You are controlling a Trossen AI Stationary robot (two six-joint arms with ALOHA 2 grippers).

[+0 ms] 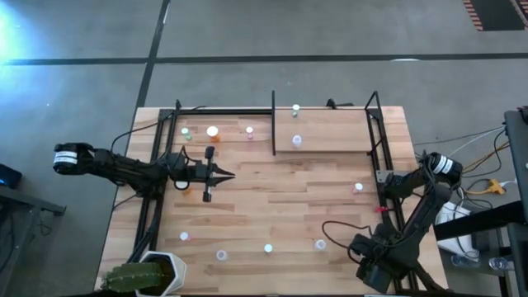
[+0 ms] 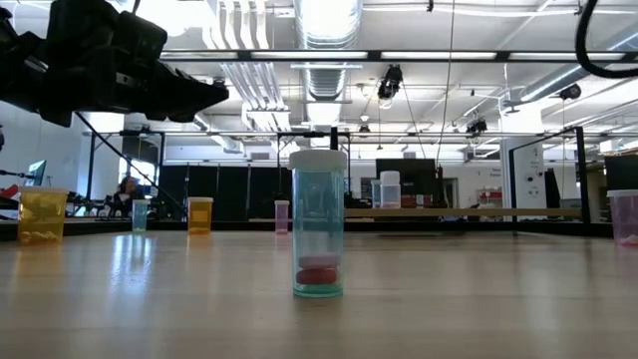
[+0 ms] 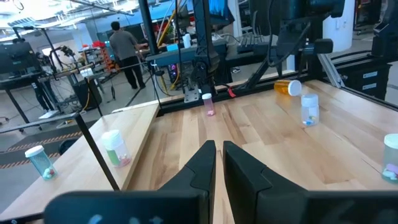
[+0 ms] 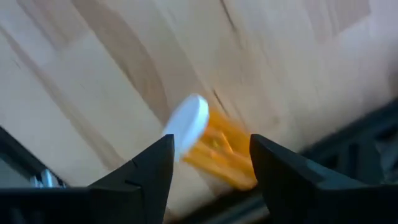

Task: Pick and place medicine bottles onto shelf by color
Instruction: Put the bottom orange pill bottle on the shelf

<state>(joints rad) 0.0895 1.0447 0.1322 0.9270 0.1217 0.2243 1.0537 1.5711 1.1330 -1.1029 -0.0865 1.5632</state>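
Right gripper (image 4: 211, 163), at four o'clock on the table (image 1: 272, 214), has its fingers apart above an orange bottle (image 4: 217, 149) lying on its side, not yet down around it; left gripper (image 1: 229, 175) hovers pinched together at nine o'clock beside the shelf (image 1: 326, 132).

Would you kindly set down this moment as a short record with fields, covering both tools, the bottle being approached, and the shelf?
left tool: shut, empty, above the middle of the table
right tool: open, fingers still above the orange bottle, not yet gripping it
orange bottle: lying on its side on the wood, white cap on, near the table's right edge
shelf: at the far side of the table, two bottles already standing on it
loose bottles: still scattered upright across the near table
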